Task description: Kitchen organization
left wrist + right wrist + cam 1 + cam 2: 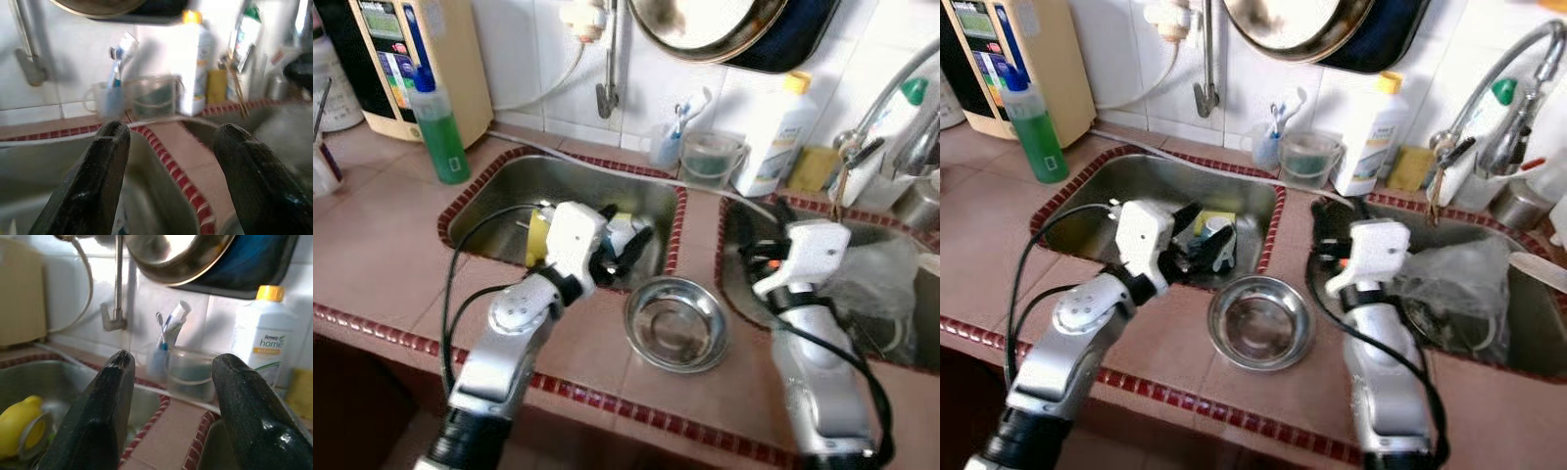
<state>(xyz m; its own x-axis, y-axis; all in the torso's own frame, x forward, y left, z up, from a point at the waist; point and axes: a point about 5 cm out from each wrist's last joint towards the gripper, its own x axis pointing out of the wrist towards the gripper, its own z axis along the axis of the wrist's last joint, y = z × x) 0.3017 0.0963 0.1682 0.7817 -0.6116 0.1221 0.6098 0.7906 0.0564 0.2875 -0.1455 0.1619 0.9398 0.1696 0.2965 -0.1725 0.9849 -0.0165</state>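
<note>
- Steel bowl sits empty on the tiled tabletop, on the strip between the two sinks, near the front edge.
- Your left gripper hangs over the left sink, just beside the bowl, its fingers spread wide and holding nothing.
- Your right gripper is over the right sink, fingers wide too.
- A green bottle stands well apart, to the left of the left sink.

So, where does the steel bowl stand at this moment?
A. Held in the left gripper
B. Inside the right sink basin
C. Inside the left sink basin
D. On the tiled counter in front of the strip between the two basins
D: the steel bowl rests upright on the tiled counter between the two arms, in front of both basins, and the left gripper beside it is open and holds nothing.
</note>
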